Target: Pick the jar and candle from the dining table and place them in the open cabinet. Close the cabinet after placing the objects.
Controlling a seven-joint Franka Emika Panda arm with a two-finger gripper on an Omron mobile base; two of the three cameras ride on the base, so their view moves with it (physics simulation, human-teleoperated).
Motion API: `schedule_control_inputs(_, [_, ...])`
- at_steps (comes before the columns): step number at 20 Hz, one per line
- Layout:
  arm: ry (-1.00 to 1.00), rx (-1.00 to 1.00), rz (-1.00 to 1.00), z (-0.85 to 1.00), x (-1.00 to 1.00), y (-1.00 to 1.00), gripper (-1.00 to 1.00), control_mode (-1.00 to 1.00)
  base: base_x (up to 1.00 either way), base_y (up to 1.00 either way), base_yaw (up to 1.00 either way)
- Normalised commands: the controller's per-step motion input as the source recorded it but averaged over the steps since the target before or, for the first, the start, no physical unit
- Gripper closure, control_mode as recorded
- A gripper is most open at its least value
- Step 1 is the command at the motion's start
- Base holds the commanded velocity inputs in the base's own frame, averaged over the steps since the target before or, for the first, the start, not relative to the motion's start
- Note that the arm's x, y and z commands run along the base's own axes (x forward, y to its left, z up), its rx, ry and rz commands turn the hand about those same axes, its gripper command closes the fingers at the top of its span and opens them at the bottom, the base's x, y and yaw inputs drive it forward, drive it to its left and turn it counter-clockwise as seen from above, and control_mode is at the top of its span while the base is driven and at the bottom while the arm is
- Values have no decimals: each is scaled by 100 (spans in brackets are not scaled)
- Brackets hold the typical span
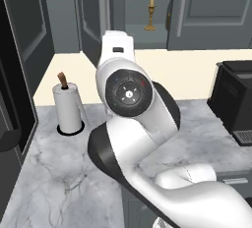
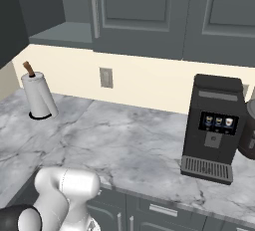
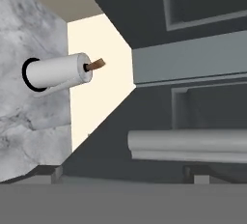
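Observation:
The candle (image 1: 151, 12), a pale stick on a brass holder, stands upright on the inner shelf of the open cabinet (image 1: 142, 29) at the top of the left base view. The cabinet's shelf edge (image 2: 64, 33) also shows at the upper left of the right base view. In the rolled hand view my gripper (image 3: 123, 175) is open, its dark fingertips (image 3: 48, 172) wide apart with nothing between them, facing the dark cabinet fronts (image 3: 202, 6). The jar and the dining table are out of view.
A paper towel roll (image 1: 68, 108) (image 2: 39, 95) (image 3: 58, 71) stands on the marble counter (image 1: 54, 173) near the wall. A black coffee machine (image 2: 214, 125) (image 1: 236, 99) sits to the right. An open cabinet door (image 1: 91, 15) juts out left of the candle.

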Motion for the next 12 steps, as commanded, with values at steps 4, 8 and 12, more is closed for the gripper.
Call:
schedule_control_inputs(4, [-1,-1,-3,0,8,-30,-100,-100,0,0,0])
schedule_control_inputs(8, [-1,0,-2,0,21,-39,-100,-100,0,0,0])
schedule_control_inputs(12, [0,0,-2,0,28,-38,-100,-100,0,0,0])
